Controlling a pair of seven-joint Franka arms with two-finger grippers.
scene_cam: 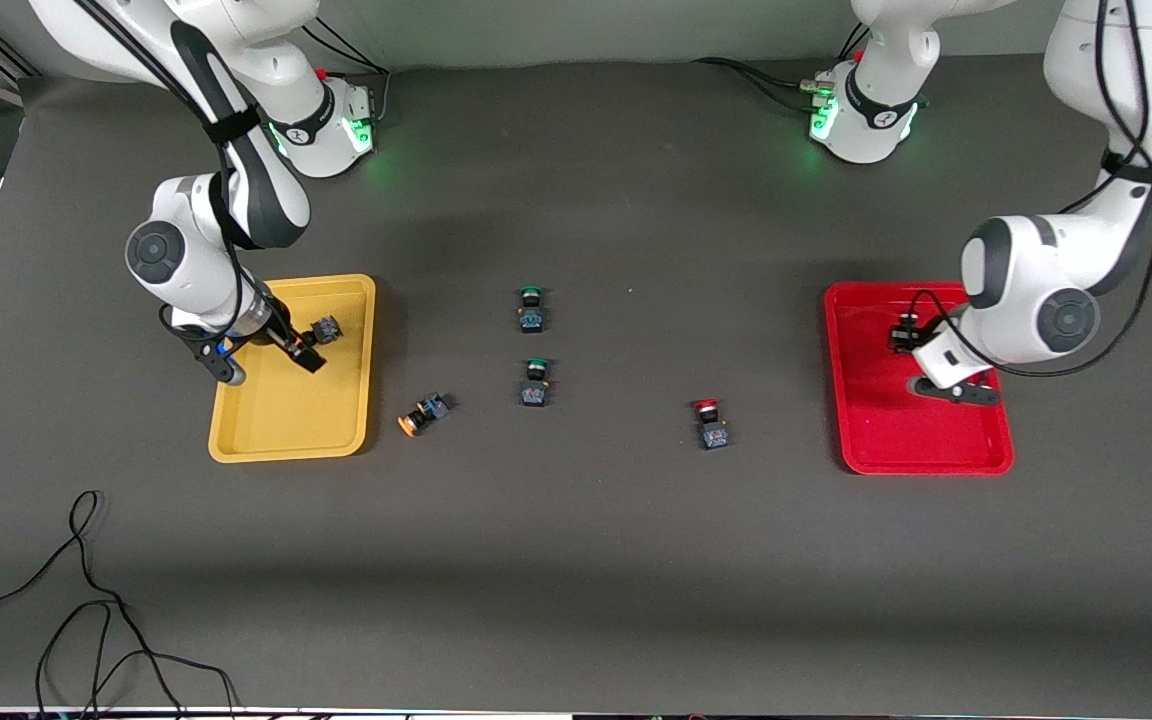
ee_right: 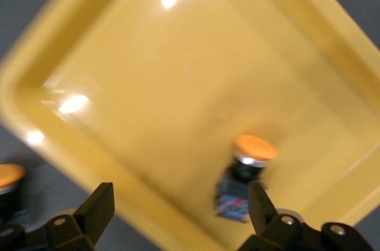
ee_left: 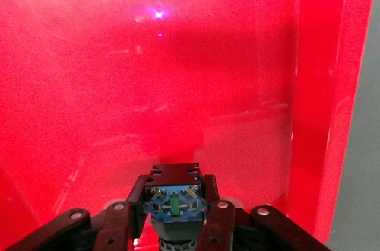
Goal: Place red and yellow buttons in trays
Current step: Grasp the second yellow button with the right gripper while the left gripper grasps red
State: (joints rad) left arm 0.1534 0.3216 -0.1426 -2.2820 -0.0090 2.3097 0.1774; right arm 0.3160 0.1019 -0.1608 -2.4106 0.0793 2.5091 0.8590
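My right gripper (scene_cam: 271, 365) is open over the yellow tray (scene_cam: 286, 440), and it also shows in the right wrist view (ee_right: 180, 203). One orange-yellow-capped button (scene_cam: 326, 328) lies in that tray (ee_right: 148, 85), just beside one fingertip (ee_right: 246, 174). My left gripper (scene_cam: 908, 340) is opening around a dark button body (ee_left: 175, 200) low over the red tray (scene_cam: 896, 450); its cap is hidden. The red tray's floor (ee_left: 148, 85) fills the left wrist view. A second orange-yellow button (scene_cam: 421, 413) lies on its side on the table beside the yellow tray (ee_right: 9, 177). A red-capped button (scene_cam: 709, 422) lies on its side mid-table.
Two green-capped buttons (scene_cam: 531, 308) (scene_cam: 535, 382) lie on their sides mid-table between the trays. A black cable (scene_cam: 86, 600) loops on the table near the front camera at the right arm's end.
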